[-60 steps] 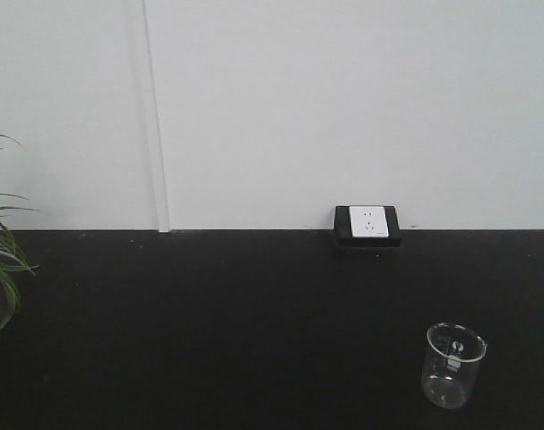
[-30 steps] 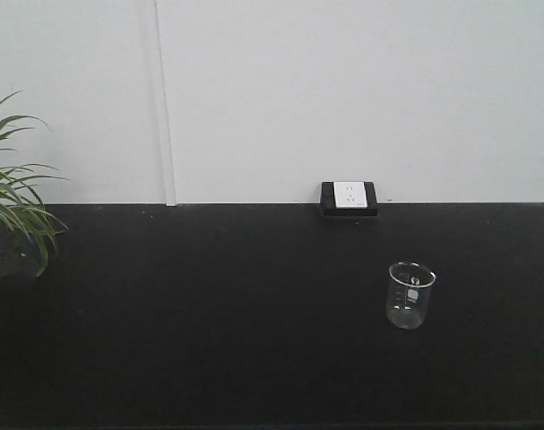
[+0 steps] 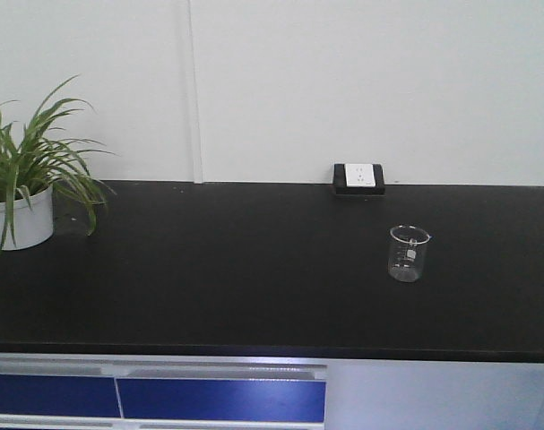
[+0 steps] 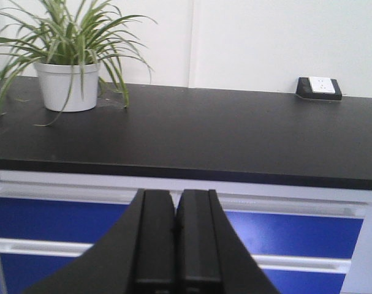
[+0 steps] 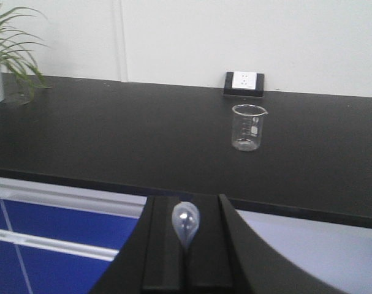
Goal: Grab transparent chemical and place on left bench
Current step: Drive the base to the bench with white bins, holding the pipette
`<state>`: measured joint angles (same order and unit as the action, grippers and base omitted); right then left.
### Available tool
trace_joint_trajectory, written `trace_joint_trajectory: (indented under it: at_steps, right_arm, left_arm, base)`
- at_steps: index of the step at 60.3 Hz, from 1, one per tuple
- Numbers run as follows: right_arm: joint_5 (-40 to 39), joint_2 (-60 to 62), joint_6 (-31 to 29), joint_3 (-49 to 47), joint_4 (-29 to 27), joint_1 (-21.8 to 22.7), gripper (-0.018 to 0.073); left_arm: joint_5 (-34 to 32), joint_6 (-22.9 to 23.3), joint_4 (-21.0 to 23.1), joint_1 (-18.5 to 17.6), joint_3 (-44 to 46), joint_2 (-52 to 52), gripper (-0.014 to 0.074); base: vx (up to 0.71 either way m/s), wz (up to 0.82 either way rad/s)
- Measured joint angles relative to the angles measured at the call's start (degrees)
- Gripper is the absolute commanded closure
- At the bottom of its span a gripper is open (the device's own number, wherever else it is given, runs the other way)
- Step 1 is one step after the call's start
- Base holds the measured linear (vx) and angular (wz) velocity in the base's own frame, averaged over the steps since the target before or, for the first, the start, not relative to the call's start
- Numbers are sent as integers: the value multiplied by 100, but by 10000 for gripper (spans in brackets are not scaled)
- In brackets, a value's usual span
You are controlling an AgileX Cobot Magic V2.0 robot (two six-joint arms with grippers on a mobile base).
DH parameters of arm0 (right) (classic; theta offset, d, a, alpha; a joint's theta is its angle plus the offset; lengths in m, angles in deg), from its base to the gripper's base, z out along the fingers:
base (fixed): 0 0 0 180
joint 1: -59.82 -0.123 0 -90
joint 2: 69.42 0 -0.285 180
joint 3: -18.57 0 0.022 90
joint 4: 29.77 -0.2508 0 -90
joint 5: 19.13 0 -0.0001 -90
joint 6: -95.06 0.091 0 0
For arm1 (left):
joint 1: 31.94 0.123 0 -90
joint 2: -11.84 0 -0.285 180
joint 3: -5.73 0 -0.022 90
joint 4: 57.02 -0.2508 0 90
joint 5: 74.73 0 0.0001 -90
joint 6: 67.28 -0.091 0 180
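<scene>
Beaker (image 5: 247, 127) upright on bench (image 3: 209, 269), mid-depth, well apart from both arms. I read it ahead, slightly rt of R gripper (image 5: 186, 205) (clamped on clear bulb (image 5: 186, 222), prob pipette). L gripper (image 4: 175, 199) clenched, empty, no beaker in its view. R arm nearer.

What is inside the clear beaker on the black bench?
The beaker looks empty; only the black bench shows through its glass. Any thin residue is too small to tell.

One bench (image 3: 236, 287). On it: one beaker (image 3: 408, 253) at 3 o'clock, one plant (image 3: 25, 193) at 9 o'clock, one socket (image 3: 358, 176) at 1 o'clock. Two blue drawers (image 3: 220, 400) at 7 o'clock. Two grippers: left gripper (image 4: 175, 199), right gripper (image 5: 186, 199). One pipette (image 5: 185, 222).
</scene>
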<state>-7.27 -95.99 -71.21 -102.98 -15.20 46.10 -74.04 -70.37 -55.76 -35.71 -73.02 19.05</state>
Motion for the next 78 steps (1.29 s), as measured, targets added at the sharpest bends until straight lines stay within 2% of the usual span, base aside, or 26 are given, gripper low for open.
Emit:
trace_joint_trajectory:
  at_steps: [25,78]
  right_arm:
    - [0,0,0,0,0,0,562]
    - [0,0,0,0,0,0,562]
  left_arm:
    - [0,0,0,0,0,0,600]
    - [0,0,0,0,0,0,600]
  base:
    - [-23,50]
    - [-8,93]
